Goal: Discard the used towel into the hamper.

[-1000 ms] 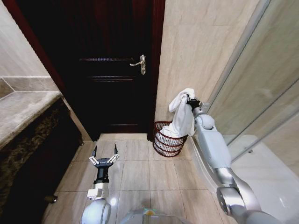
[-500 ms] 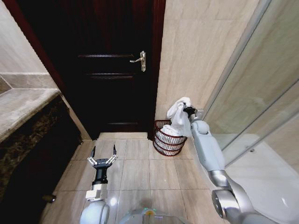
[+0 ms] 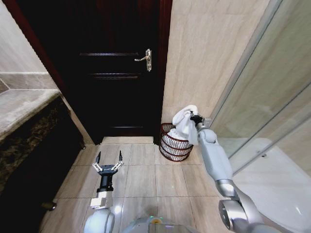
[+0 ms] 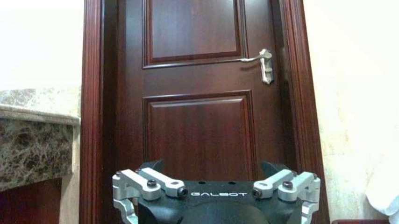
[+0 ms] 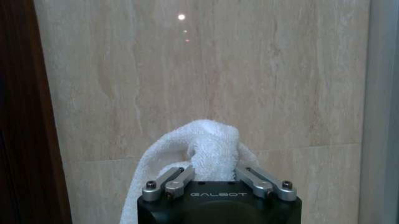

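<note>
- The towel [image 3: 185, 124], white and bunched, hangs from the right gripper [image 3: 194, 117] directly above the hamper [image 3: 174, 143]; its lower folds reach down to the basket's rim and appear to dip just inside the opening.
- In the right wrist view, the towel [image 5: 203, 158] bulges up between the claw's fingers [image 5: 171, 183], which are clamped on the cloth; one fold droops down beside the gripper body.
- The hamper is a small round reddish-brown wire basket, narrowing toward its base. It stands on the tiled floor [image 3: 146, 177] in the corner, against the beige wall [image 3: 204, 58] and just beside the dark door frame.
- The right arm [image 3: 214, 158] stretches forward from the robot's right side, running up along the glass shower partition [image 3: 272, 97] to the gripper at the hamper.
- The dark wooden door [image 3: 112, 73] is shut, with a metal lever handle [image 3: 144, 58] near its right edge. The left wrist view shows that door [image 4: 196, 93] and handle [image 4: 262, 63] straight ahead.
- The left gripper [image 3: 108, 162] hovers low over the floor tiles, well apart from the hamper, pointing at the door; its fingers are spread wide and hold nothing.
- A stone counter [image 3: 24, 109] with a dark veined front lies along the robot's left side.
</note>
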You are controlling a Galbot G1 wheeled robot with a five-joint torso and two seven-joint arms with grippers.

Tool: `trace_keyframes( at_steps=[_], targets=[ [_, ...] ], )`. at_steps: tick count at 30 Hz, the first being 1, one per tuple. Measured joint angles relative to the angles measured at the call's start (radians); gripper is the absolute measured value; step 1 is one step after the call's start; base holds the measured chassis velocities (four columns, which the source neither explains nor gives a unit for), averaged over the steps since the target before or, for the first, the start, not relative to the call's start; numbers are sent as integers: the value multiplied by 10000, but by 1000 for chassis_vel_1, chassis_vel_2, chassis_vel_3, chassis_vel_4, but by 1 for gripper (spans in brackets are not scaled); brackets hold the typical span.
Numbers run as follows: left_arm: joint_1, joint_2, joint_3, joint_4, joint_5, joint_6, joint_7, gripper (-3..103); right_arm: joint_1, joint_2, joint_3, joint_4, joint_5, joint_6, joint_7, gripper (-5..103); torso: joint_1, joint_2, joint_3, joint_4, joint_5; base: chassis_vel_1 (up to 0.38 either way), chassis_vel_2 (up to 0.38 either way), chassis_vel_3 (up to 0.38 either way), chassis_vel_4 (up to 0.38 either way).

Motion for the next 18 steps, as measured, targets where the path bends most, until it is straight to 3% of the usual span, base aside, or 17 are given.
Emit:
trace_keyframes(
  at_steps=[18],
  targets=[
    [-27, -1, 201, 181, 251, -171, -178, 100, -2272, 113, 592, 2346, -307, 454, 95, 13, -31, -90, -61, 0, 0, 0, 0, 0, 0]
  ],
)
